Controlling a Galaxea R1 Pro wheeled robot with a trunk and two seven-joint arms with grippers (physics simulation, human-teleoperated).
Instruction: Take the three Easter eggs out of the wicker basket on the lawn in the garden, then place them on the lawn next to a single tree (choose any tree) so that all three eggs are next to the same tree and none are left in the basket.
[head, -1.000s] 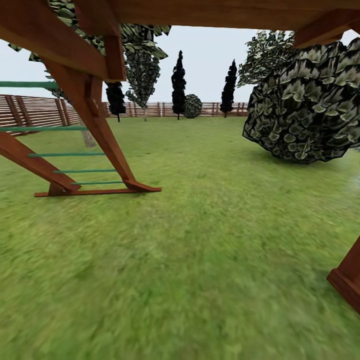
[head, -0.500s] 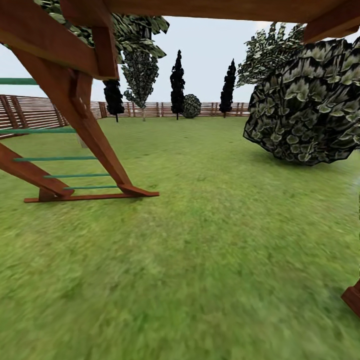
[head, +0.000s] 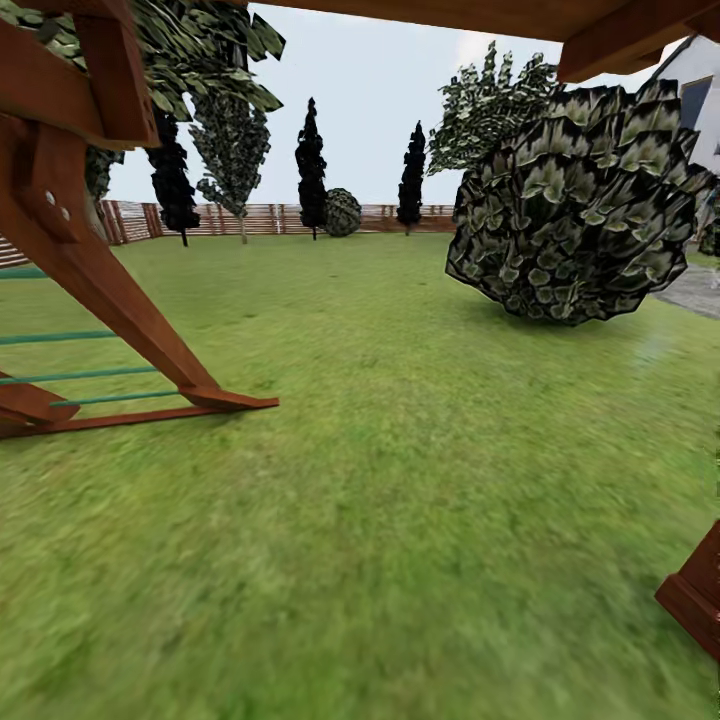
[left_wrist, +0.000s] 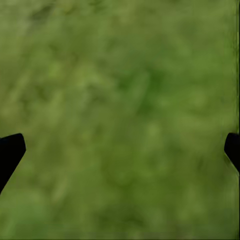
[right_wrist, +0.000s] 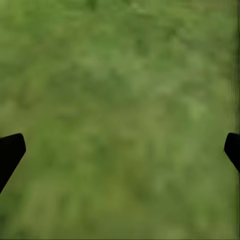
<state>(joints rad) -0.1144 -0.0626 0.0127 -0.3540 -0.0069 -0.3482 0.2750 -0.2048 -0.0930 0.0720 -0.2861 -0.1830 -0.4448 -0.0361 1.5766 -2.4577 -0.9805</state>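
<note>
The lawn (head: 400, 480) spreads ahead of me as mottled green grass, out to a brown slat fence (head: 270, 218). A leafy tree (head: 232, 150) stands far off by that fence, between dark cypresses (head: 311, 165). The Easter eggs and the wicker basket are out of view. My left gripper (left_wrist: 120, 150) hangs open over bare grass, its dark fingertips (left_wrist: 10, 150) far apart. My right gripper (right_wrist: 120, 150) is open too, with only grass between its fingertips (right_wrist: 10, 149).
A wooden playset frames the view: a slanted leg and ladder with green rungs (head: 120, 330) at left, beams overhead, and a post foot (head: 695, 590) at lower right. A big round bush (head: 580, 210) sits right of centre. Grey paving (head: 695, 290) and a white house corner (head: 700, 80) lie far right.
The whole view has swung to the right: the playset ladder and the bush slid leftward in the picture, and the house corner and paving came into sight. That is camera motion.
</note>
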